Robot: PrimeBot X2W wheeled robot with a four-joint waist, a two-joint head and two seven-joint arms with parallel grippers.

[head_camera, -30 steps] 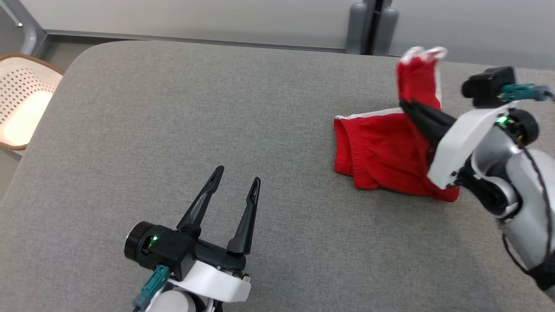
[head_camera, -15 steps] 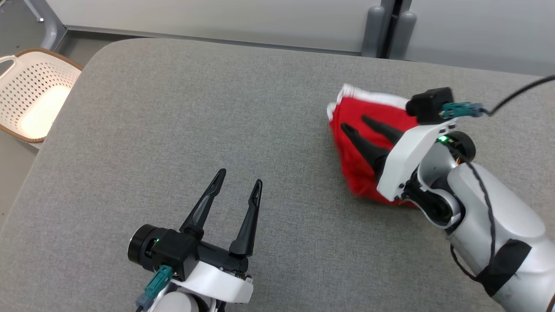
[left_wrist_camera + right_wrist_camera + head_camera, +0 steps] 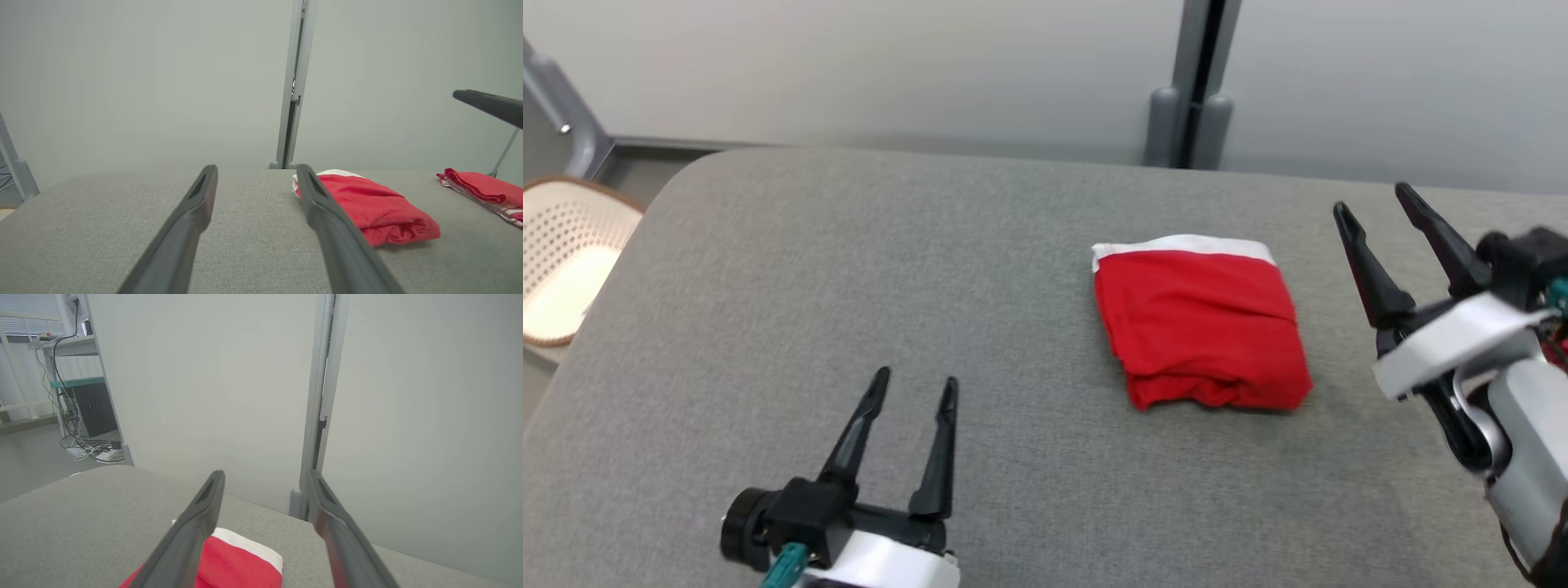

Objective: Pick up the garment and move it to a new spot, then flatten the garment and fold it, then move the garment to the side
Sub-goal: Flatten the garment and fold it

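Note:
The red garment [image 3: 1201, 327], with a white band along its far edge, lies folded in a compact rectangle on the grey table [image 3: 849, 269], right of centre. My right gripper [image 3: 1372, 200] stands open to the right of it, clear of the cloth, fingers pointing away from me with nothing between them. My left gripper [image 3: 915, 380] is open and empty near the front left, well apart from the garment. In the left wrist view the garment [image 3: 367, 204] lies past the right finger [image 3: 322, 204]. In the right wrist view the garment [image 3: 233, 559] shows low between the open fingers [image 3: 200, 522].
A perforated cream basket [image 3: 560, 261] stands off the table's left edge. A grey post [image 3: 1192, 90] rises behind the far edge against the pale wall. Another red cloth [image 3: 478, 188] with a striped edge lies farther right on the table. A desk with cables [image 3: 81, 416] stands beyond the left corner.
My right gripper has opened, let go of the garment's raised flap and drawn back to the right. The flap now lies folded over the garment. The head camera has also shifted.

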